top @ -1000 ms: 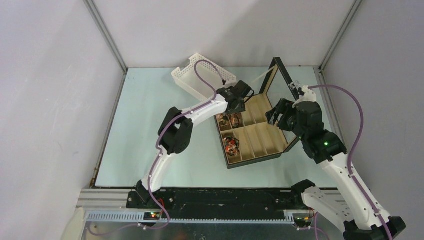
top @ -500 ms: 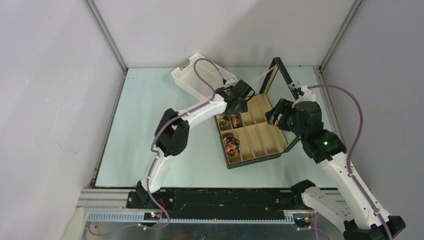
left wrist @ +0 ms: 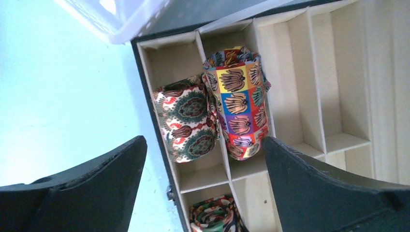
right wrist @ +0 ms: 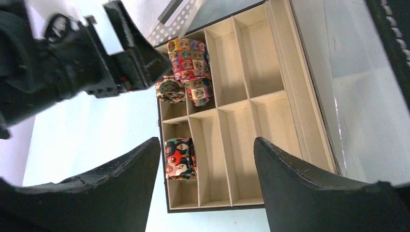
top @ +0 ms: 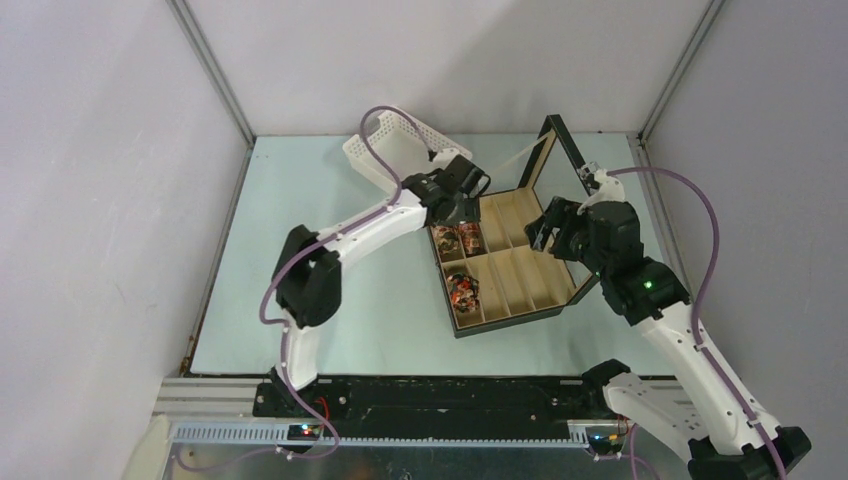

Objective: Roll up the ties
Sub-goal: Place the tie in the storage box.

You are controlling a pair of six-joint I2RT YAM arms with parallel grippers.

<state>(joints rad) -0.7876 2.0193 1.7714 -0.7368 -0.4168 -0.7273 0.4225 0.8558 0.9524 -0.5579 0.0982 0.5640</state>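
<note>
Three rolled ties lie in the open black box (top: 512,318). A paisley coil (left wrist: 186,123) and a coil of coloured squares (left wrist: 237,101) sit side by side in the far left compartments. The third coil (left wrist: 215,217), red, green and dark, sits in a nearer left compartment. From the top they show as the far pair (top: 458,238) and the near coil (top: 463,290). My left gripper (left wrist: 204,140) hangs open and empty above the far pair. The right gripper (right wrist: 206,140) also stands open and empty over the box's right side, looking down at the near coil (right wrist: 180,158).
A white perforated basket (top: 400,150) lies tipped behind the box, close to my left wrist. The box's glass lid (top: 565,160) stands raised at the far right, beside my right gripper (top: 548,228). The remaining beige compartments (right wrist: 241,63) hold nothing.
My left gripper's jaws have opened wider, and it has drawn back up and to the left from the far compartments. The left elbow swung left. The right gripper barely shifted.
</note>
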